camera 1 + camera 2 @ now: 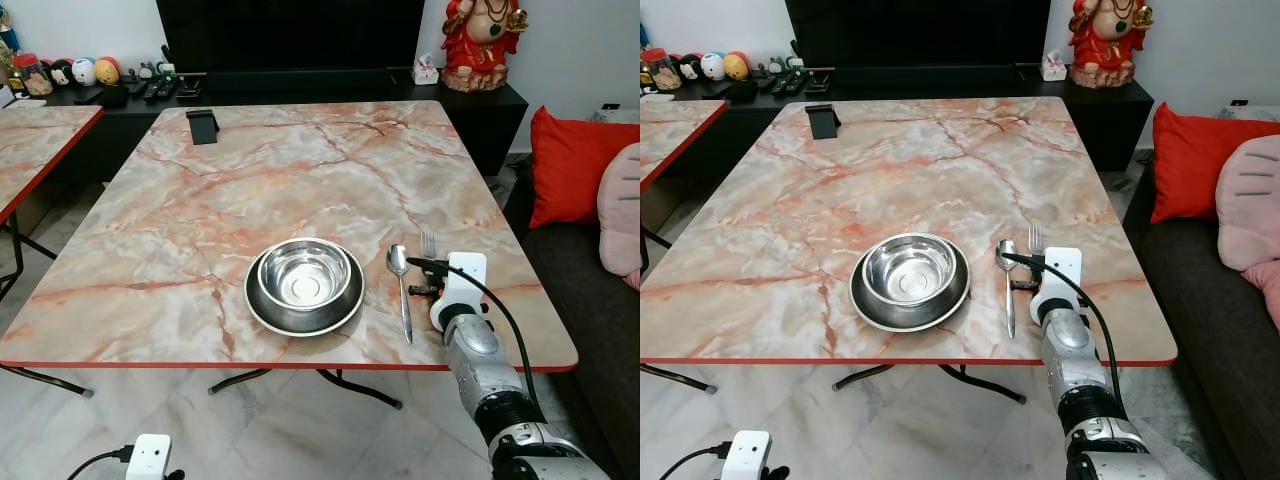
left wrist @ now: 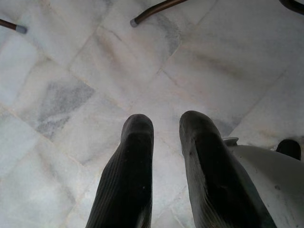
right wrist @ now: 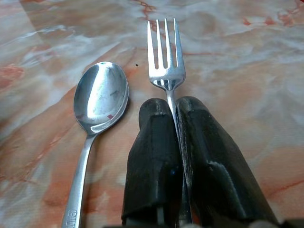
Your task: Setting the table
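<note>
On the glossy pink-veined marble table [image 1: 200, 220], a shiny round steel bowl [image 1: 304, 274] sits empty inside a shallow dark-rimmed steel plate [image 1: 262, 310]. At the plate's three o'clock lies a polished steel spoon [image 3: 99, 97], then a four-tined steel fork [image 3: 164, 61], its handle pinched between the right gripper's [image 3: 176, 107] ribbed black fingers. The left gripper [image 2: 164, 124], fingers slightly apart, hangs over pale marble floor tiles [image 2: 71, 71].

A marble-patterned table [image 1: 200, 215] with a red edge carries a steel bowl [image 1: 304, 274] set on a round steel plate [image 1: 262, 310] near its front edge. Just right of the plate lie a spoon [image 1: 401, 285] and a fork [image 3: 165, 61], side by side. A small black stand [image 1: 202, 126] sits at the far left.
</note>
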Controlling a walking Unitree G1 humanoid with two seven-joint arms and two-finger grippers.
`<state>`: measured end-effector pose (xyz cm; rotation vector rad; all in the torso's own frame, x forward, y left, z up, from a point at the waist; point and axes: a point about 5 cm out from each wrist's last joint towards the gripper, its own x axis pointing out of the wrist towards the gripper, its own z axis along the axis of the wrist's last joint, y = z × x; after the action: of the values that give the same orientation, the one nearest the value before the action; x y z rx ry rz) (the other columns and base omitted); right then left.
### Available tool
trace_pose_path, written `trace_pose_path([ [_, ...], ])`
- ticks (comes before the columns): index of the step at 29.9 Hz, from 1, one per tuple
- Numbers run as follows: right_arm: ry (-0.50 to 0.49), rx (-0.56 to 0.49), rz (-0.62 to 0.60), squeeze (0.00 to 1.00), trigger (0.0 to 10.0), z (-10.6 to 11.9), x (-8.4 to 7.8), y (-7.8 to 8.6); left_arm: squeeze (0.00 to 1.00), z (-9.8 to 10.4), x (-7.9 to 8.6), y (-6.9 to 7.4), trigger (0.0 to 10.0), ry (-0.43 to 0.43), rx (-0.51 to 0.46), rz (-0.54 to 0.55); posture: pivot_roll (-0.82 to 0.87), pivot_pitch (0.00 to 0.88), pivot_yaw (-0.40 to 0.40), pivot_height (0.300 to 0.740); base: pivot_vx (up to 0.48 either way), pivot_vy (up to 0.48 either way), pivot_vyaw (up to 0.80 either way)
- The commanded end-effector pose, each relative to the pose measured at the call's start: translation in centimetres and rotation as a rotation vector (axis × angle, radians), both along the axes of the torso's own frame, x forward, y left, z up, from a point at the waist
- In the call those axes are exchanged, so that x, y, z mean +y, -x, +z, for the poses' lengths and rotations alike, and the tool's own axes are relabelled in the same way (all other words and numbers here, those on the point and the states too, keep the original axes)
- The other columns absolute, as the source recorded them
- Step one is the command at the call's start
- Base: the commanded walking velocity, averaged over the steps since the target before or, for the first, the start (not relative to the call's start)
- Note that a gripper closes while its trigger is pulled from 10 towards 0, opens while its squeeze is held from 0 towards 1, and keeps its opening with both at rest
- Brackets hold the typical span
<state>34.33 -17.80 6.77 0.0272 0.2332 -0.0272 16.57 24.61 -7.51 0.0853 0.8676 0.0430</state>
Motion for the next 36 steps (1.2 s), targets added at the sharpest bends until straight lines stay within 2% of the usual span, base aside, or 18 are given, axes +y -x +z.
trace_pose_path([
  [1, 0.007, -0.012, 0.020, 0.00, 10.0, 0.4, 0.5, -0.4, 0.00, 0.1, 0.4, 0.1, 10.0, -0.010, -0.005, 0.010, 0.05, 0.000, 0.034, 0.724, 0.000, 0.000, 0.00],
  [25, 0.008, 0.045, 0.034, 0.00, 10.0, -0.7, 1.1, 0.0, 0.00, 0.0, 0.3, 0.2, 10.0, -0.009, 0.002, 0.011, 0.06, 0.000, 0.032, 0.724, 0.000, 0.000, 0.00],
  [26, 0.008, 0.046, 0.034, 0.08, 10.0, -0.7, 1.1, 0.0, 0.00, 0.0, 0.3, 0.3, 10.0, -0.008, 0.002, 0.011, 0.06, 0.000, 0.032, 0.724, 0.000, 0.000, 0.00],
  [27, 0.008, 0.048, 0.031, 0.21, 10.0, -0.8, 1.1, 0.0, 0.00, 0.0, 0.3, 0.2, 10.0, -0.009, 0.002, 0.010, 0.06, 0.000, 0.032, 0.724, 0.000, 0.000, 0.00],
  [36, 0.016, 0.062, 0.010, 0.19, 10.0, -0.9, 0.9, 0.0, 0.00, 0.0, 0.3, 0.2, 10.0, -0.010, 0.000, 0.009, 0.06, 0.000, 0.032, 0.724, 0.000, 0.000, 0.00],
])
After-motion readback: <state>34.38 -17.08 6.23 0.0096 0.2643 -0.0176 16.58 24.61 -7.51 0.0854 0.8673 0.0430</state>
